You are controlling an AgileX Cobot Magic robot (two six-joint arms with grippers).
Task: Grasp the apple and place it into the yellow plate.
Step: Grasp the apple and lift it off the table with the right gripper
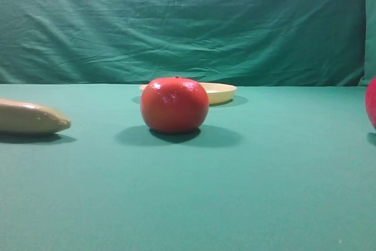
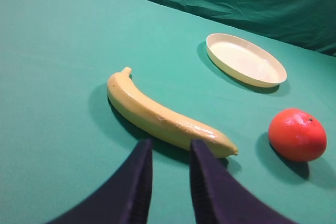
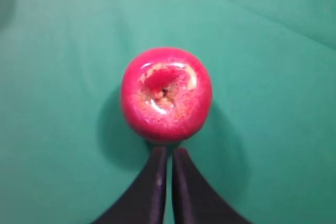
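Note:
The apple is glossy magenta-pink with a dimpled top. It sits on the green cloth right under the right wrist camera, and only a sliver of the apple shows at the right edge of the exterior high view. My right gripper hangs above its near side, fingers almost touching, holding nothing. The yellow plate lies far back in the middle, and the yellow plate is bare inside. My left gripper stands open over the cloth near a banana, with nothing between its fingers.
An orange-red tomato-like fruit stands in front of the plate, partly covering its left rim. A tan-yellow banana lies at the left; its tip is just ahead of the left fingertips. A green curtain closes off the back.

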